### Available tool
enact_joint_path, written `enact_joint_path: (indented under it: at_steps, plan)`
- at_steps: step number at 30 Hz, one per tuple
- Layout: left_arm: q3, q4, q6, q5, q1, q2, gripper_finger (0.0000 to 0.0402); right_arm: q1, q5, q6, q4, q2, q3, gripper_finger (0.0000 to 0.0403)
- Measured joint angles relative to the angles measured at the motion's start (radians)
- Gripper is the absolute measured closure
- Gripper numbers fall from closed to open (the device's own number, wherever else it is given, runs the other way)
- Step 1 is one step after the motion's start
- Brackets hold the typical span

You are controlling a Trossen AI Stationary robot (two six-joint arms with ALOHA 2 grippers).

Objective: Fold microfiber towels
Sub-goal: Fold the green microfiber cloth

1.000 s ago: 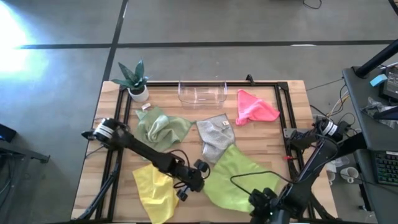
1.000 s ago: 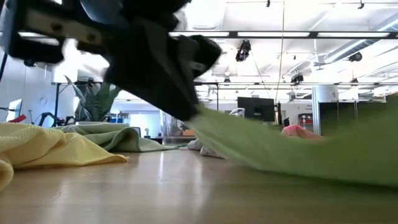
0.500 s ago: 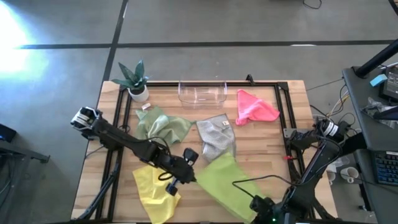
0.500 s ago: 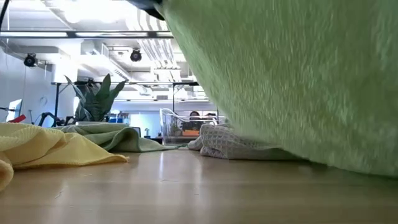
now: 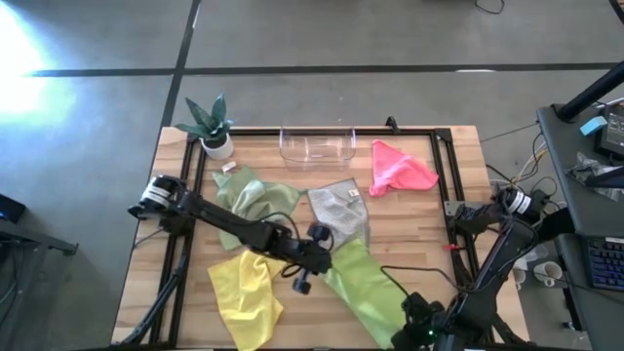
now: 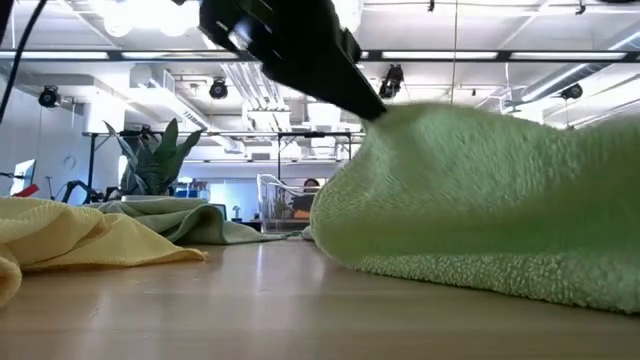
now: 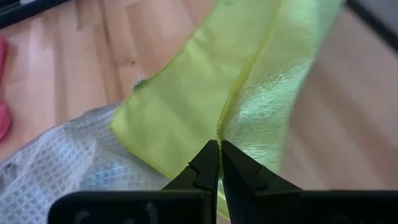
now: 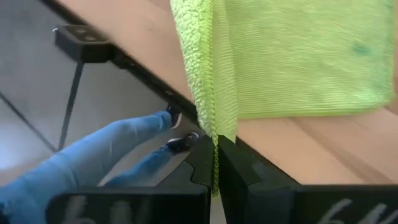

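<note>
Nearby, grey towel (image 5: pixel 339 216) touches the pinched lime towel (image 5: pixel 363 288).

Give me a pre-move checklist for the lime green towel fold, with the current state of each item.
1. Left gripper pinching the lime green towel: ok, fingers shut on its edge.
2. Right gripper pinching the same towel: ok, shut on an edge at the table's near side.
3. Grey towel clear of the fold: not ok, lime towel overlaps it.
4. Yellow towel clear: ok.
5. Towel corners aligned: cannot tell.
</note>
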Motion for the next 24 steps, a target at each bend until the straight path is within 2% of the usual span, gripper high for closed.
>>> enact_joint_path:
  at_steps: [7,14,24]
  plan:
    - [0.063,0.003,0.000,-0.097,0.048,0.043,0.0402,0.008,-0.074,0.077,-0.012,0.096,-0.006,0.0394]
    - [0.063,0.000,0.003,-0.075,0.092,0.043,0.0401,0.007,-0.077,0.174,-0.051,0.145,-0.005,0.0394]
    - [0.061,0.007,0.003,-0.067,0.111,0.048,0.0401,0.007,-0.109,0.176,-0.106,0.139,0.000,0.0394]
